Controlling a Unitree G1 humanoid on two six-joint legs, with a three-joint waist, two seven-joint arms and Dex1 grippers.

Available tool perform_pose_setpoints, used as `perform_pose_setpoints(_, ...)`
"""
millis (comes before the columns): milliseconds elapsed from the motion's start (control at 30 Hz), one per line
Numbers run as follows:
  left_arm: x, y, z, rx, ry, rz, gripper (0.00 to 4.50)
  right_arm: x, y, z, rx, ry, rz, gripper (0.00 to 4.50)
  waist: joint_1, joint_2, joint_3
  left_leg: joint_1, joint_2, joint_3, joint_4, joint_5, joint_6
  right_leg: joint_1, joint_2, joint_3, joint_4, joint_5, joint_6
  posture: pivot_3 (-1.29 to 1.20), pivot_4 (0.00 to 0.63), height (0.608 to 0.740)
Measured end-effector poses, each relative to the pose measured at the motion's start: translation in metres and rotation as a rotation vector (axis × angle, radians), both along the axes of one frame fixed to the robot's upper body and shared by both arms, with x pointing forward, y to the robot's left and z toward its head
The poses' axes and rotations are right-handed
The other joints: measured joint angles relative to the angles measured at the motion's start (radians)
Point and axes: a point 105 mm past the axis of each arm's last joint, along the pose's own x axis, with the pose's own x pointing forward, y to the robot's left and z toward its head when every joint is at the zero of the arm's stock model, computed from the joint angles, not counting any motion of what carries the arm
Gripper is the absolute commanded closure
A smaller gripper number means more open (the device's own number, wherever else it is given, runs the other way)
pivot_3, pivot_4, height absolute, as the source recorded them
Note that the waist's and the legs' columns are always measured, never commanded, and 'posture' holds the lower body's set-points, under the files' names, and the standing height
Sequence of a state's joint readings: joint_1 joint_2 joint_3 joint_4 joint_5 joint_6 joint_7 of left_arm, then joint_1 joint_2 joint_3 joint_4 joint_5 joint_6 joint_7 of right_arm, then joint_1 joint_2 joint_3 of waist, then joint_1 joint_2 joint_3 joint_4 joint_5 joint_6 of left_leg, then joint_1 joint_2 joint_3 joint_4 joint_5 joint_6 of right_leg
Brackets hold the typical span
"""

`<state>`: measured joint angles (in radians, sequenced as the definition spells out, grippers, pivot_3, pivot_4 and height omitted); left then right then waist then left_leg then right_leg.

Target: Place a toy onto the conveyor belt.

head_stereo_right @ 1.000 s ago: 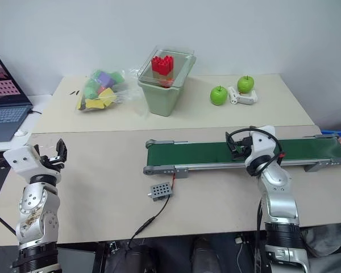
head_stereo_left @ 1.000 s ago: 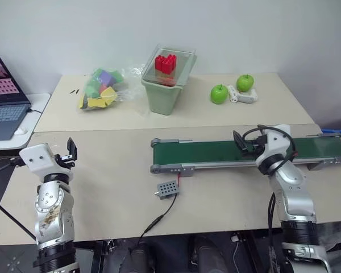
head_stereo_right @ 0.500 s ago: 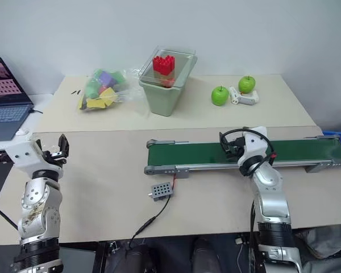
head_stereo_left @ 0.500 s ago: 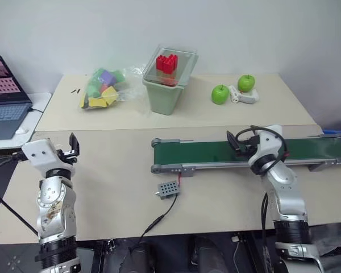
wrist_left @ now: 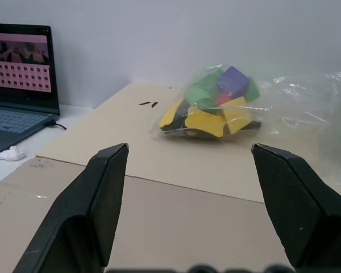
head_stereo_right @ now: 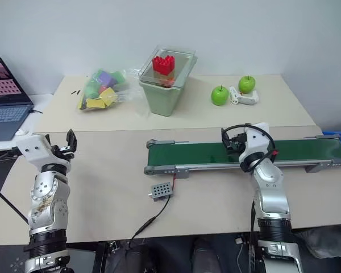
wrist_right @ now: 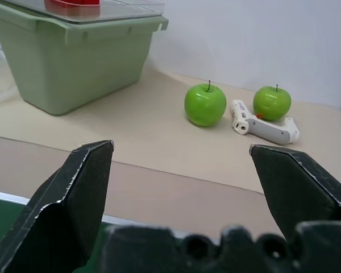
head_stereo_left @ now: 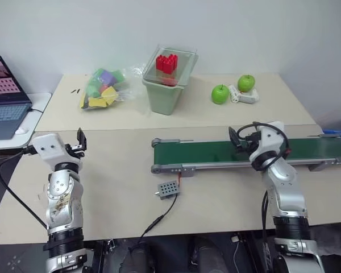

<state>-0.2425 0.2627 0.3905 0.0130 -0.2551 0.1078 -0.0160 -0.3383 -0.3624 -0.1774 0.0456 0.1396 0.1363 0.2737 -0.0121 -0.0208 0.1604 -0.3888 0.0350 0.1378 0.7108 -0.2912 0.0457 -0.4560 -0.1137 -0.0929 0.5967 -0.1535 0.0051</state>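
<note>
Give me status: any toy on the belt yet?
Nothing done: the conveyor belt carries no toy. Both grippers are open and hold nothing, the left gripper above bare table, the right gripper over the belt. The bag of toys sits unopened; picking and placing remain.

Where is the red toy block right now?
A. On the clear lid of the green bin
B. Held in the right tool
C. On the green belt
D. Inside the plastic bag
A: the red block sits on the clear lid of the bin at the back of the table, away from the belt, and the right tool is open and holds nothing.
</note>
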Motion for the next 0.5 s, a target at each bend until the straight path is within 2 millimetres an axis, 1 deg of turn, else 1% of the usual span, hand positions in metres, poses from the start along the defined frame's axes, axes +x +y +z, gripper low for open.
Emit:
perform_pose_setpoints(100, 0.006, -0.001, -0.003, -0.005, 0.016, -0.014, 0.80, -0.003, -0.007, -0.001, -0.007, 0.003, -0.021, 0.00, 0.002, 0.000, 0.000, 0.000, 0.000, 0.000, 0.000, 0.000, 0.000, 0.000, 0.000, 0.000, 0.000, 0.000, 0.000, 0.00, 0.150, 0.740)
perform_pose_setpoints(200, 0.011, -0.003, -0.002, -0.007, 0.014, -0.031, 0.80, -0.008, -0.016, -0.003, -0.012, 0.003, -0.051, 0.00, 0.001, 0.000, 0.000, 0.000, 0.000, 0.000, 0.000, 0.000, 0.000, 0.000, 0.000, 0.000, 0.000, 0.000, 0.000, 0.00, 0.150, 0.740)
perform_pose_setpoints(300, 0.018, -0.009, -0.002, -0.012, 0.015, -0.060, 0.80, -0.016, -0.021, -0.003, -0.026, -0.001, -0.069, 0.00, 0.001, 0.000, 0.000, 0.000, -0.001, 0.000, 0.000, 0.000, 0.000, 0.000, 0.000, 0.000, 0.000, 0.000, 0.000, 0.00, 0.150, 0.740)
perform_pose_setpoints(400, 0.023, -0.018, -0.007, -0.020, 0.023, -0.093, 0.80, -0.022, -0.026, 0.001, -0.039, -0.015, -0.087, 0.00, -0.001, 0.000, 0.000, 0.000, -0.001, 0.000, 0.000, 0.000, 0.000, 0.000, 0.000, 0.000, 0.000, 0.000, 0.000, 0.00, 0.150, 0.740)
perform_pose_setpoints(500, 0.027, -0.020, -0.010, -0.026, 0.028, -0.105, 0.80, -0.025, -0.030, 0.001, -0.036, -0.012, -0.108, 0.00, -0.003, 0.000, 0.000, 0.001, -0.001, 0.000, 0.000, 0.000, 0.000, 0.000, 0.000, 0.000, 0.000, 0.000, 0.000, 0.00, 0.150, 0.740)
